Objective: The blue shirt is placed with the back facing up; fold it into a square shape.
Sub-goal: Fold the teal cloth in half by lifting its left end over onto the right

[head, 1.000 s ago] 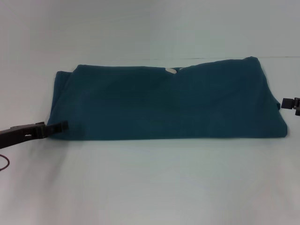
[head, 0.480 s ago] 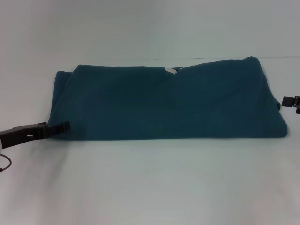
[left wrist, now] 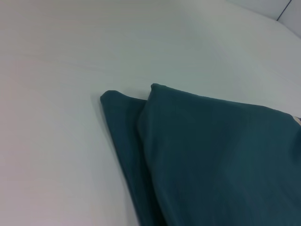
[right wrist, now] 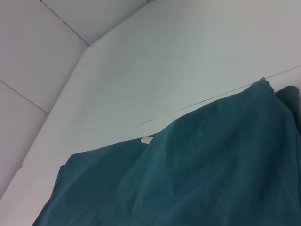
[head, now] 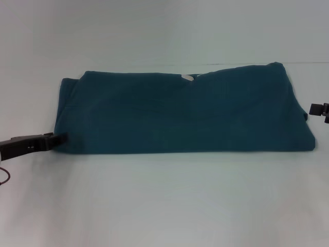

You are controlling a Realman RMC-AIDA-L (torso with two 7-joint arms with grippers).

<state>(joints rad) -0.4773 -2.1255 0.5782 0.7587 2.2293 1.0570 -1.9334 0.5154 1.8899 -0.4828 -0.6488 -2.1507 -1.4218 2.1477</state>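
One blue shirt point(head: 180, 110) lies folded mid-frame on the worktop point(head: 164, 200). Two claws: left claw point(head: 60, 138) at its lower-left corner, right claw point(head: 318, 109) at right edge; grip of both unclear.

Left gripper point(head: 60, 138) farther left.

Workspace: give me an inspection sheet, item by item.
Surface: white table, bare around the cloth.
Job's things: blue shirt lies flat as a wide folded rectangle, not square; small white patch at its far edge.
Clutter: nothing seen.
Grippers: left gripper at the shirt's near left corner; right gripper beside its right edge.
Cables: dark loop under the left arm.
Surroundings: pale wall behind.
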